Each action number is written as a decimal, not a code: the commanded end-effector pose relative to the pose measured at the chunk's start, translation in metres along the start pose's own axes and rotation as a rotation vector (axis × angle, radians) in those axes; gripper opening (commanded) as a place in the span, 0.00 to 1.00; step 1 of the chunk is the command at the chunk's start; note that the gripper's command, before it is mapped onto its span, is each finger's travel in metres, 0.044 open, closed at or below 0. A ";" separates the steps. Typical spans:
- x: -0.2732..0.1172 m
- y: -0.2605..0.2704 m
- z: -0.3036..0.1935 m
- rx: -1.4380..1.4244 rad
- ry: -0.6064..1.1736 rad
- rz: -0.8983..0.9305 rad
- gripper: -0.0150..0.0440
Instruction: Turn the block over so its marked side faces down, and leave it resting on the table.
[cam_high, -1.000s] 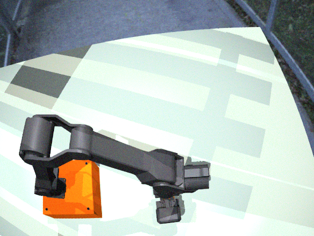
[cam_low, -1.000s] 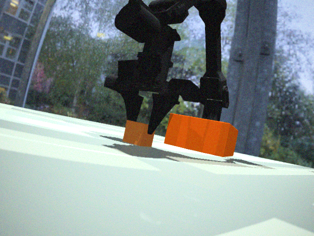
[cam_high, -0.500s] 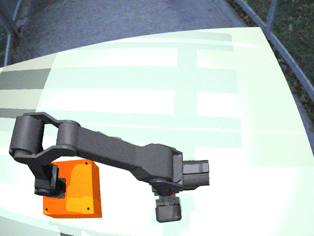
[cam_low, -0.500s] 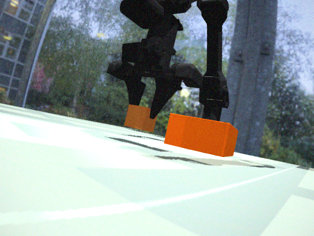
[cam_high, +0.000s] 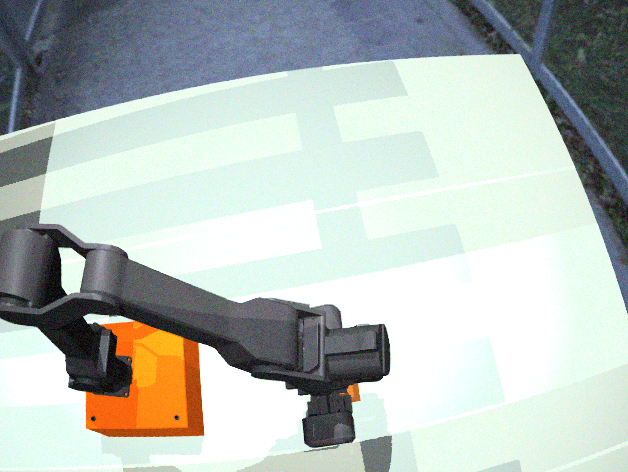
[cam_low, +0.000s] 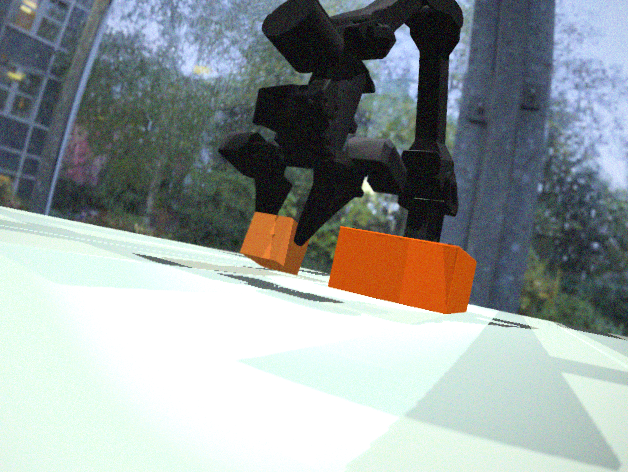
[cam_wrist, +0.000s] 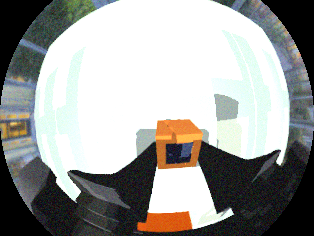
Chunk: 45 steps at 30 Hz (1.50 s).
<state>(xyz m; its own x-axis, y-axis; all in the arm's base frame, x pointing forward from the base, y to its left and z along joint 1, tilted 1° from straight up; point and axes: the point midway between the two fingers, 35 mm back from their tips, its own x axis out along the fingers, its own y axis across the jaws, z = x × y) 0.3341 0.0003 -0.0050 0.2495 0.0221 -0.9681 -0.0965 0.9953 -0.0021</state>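
Observation:
The small orange block (cam_high: 353, 391) (cam_low: 271, 243) (cam_wrist: 180, 128) is held tilted a little above the table (cam_high: 385, 167) (cam_low: 203, 365). Its dark blue square mark (cam_wrist: 176, 153) shows in the wrist view, on the side turned up toward the wrist camera. My gripper (cam_low: 285, 229) (cam_wrist: 176, 144) is shut on the block, with one finger on each side of it. In the top view the wrist and fingers hide most of the block. The underside of the block is not visible.
A large orange box (cam_high: 159, 400) (cam_low: 385, 268) (cam_wrist: 167, 221) stands under the arm's base, close beside the held block in the exterior view. The arm reaches out over it. The table's far edge shows at the top of the top view.

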 end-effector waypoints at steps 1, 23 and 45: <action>0.001 0.000 -0.001 -0.005 -0.070 0.002 0.25; 0.009 -0.001 -0.003 -0.007 -0.330 0.001 0.25; 0.037 -0.002 -0.006 -0.003 -0.616 0.004 0.25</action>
<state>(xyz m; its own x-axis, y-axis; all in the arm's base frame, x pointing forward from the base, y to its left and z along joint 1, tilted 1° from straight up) 0.3463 -0.0010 -0.0334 0.7528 0.0731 -0.6542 -0.1053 0.9944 -0.0100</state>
